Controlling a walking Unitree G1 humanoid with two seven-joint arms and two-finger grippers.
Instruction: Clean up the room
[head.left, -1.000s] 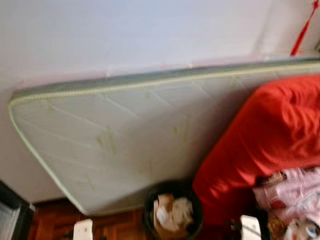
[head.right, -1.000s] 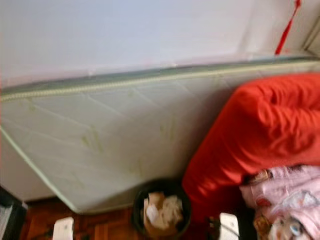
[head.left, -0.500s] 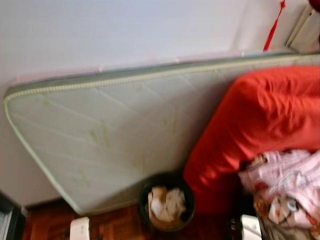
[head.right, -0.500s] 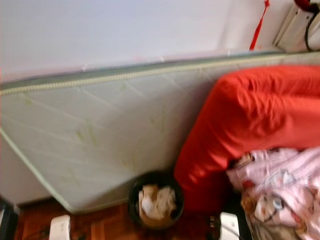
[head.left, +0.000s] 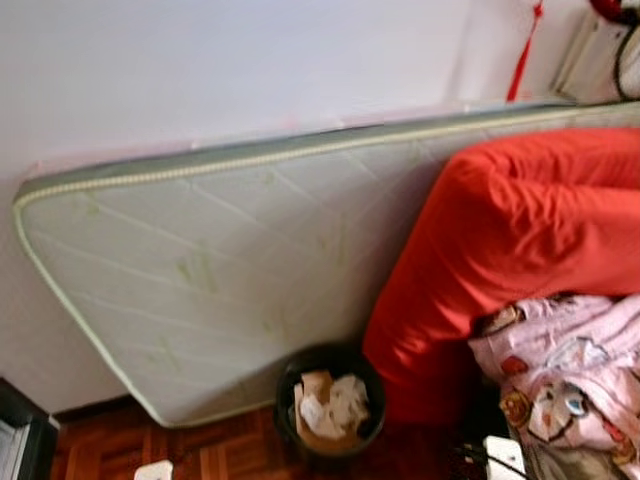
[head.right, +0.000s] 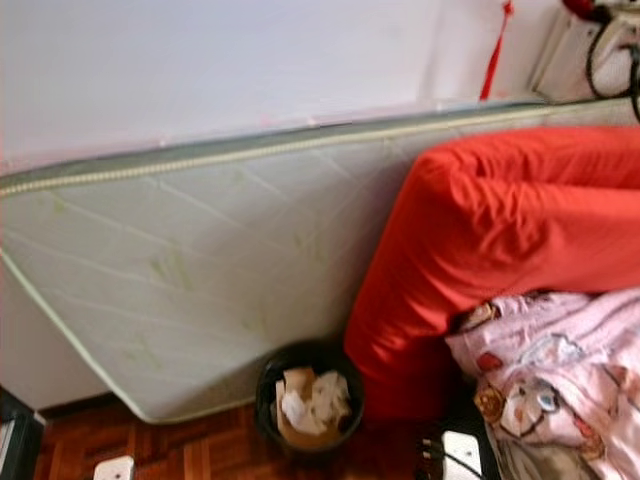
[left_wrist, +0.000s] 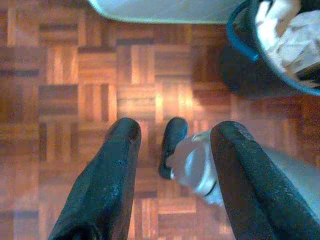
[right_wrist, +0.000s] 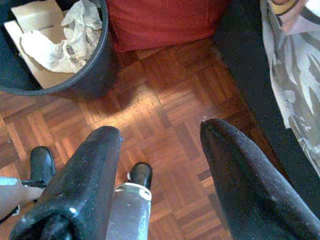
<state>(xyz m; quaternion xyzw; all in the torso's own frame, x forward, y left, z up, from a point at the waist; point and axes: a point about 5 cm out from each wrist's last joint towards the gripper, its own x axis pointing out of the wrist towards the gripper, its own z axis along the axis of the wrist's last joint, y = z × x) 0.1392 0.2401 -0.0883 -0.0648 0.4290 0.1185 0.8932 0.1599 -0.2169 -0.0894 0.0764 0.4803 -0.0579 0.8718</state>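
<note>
A black waste bin (head.left: 290, 378) stuffed with crumpled paper and cardboard (head.left: 335, 405) stands on the parquet, at the foot of a pale mattress (head.left: 220, 270) leaning on the wall. In the left wrist view my left gripper (left_wrist: 177, 129) hangs open over the floor, with the bin's rim (left_wrist: 245, 40) ahead of it and nothing between its fingers. My right gripper (right_wrist: 160, 131) is open too, empty, just short of the bin (right_wrist: 102, 45) and its paper (right_wrist: 55, 45). A pink patterned cloth (head.left: 570, 370) lies at the right, beneath a red blanket (head.left: 520, 220).
The red blanket drapes down to the floor right beside the bin. A dark piece of furniture (head.left: 20, 440) stands at the left edge. A red tassel (head.left: 525, 55) is on the wall, and a white bag with black handles stands on top of the mattress. My black feet (right_wrist: 140, 175) stand on the parquet (head.left: 230, 455).
The camera has swung to the right: more of the pink cloth and the white bag show. The white tops of my arms have sunk toward the bottom edge.
</note>
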